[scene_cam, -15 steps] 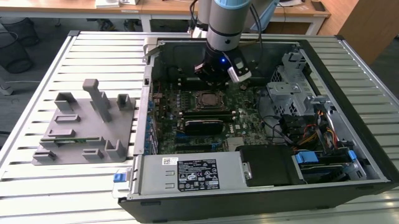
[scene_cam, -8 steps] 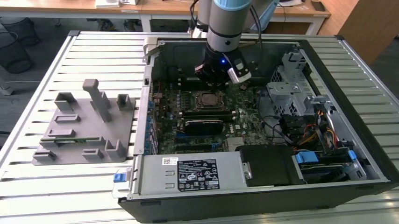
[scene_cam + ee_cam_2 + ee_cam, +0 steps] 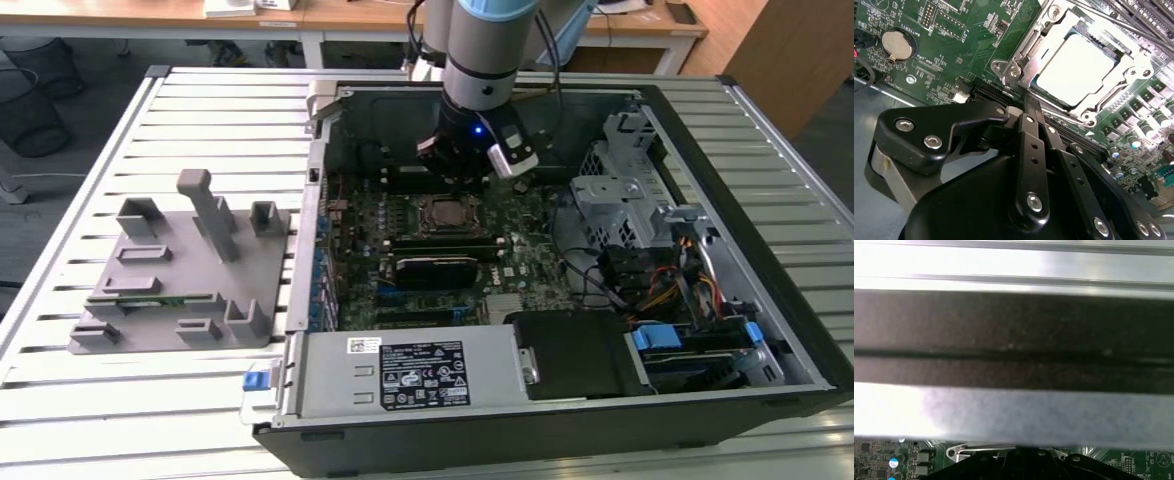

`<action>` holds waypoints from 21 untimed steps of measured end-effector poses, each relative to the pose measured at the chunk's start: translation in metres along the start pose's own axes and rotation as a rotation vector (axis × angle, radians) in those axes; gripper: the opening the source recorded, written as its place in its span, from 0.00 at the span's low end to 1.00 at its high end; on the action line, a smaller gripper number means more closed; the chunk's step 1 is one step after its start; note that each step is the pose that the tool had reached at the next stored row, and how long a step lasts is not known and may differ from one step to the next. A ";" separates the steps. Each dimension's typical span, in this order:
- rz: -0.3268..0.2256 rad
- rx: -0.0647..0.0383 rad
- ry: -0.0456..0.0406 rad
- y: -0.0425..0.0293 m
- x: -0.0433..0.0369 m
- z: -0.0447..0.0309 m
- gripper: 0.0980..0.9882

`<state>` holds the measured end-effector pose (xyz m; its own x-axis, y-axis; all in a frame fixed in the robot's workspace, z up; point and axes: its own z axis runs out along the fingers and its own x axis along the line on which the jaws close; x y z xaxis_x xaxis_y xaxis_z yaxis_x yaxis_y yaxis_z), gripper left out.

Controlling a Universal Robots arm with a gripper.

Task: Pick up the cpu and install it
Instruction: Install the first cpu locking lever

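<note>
The cpu (image 3: 1076, 67), a flat square chip with a bright silver top, lies inside the metal socket frame (image 3: 1019, 55) on the green motherboard (image 3: 954, 45) in the second wrist view. My gripper (image 3: 1027, 100) hangs just beside the socket's edge, shut with nothing between its tips. In the exterior view the gripper (image 3: 470, 170) stands inside the open computer case (image 3: 747, 110), slightly behind the socket (image 3: 445, 212).
A grey plastic fixture block (image 3: 187, 270) sits on the slatted table at the exterior view's left. Inside the case are a power supply (image 3: 414, 375), drive cages and cables (image 3: 641, 230). A coin battery (image 3: 896, 44) sits on the board. The black case wall (image 3: 1014, 340) crosses the first wrist view.
</note>
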<state>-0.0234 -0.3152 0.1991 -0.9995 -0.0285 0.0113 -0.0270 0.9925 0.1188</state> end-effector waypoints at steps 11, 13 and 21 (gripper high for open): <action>0.000 0.000 0.0000 0.0001 -0.0016 -0.0012 0.01; 0.000 0.001 -0.0002 0.0001 -0.0018 -0.0012 0.01; 0.001 0.042 0.0015 -0.0003 -0.0022 0.0012 0.01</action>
<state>-0.0212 -0.3153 0.1979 -0.9995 -0.0280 0.0128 -0.0269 0.9966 0.0774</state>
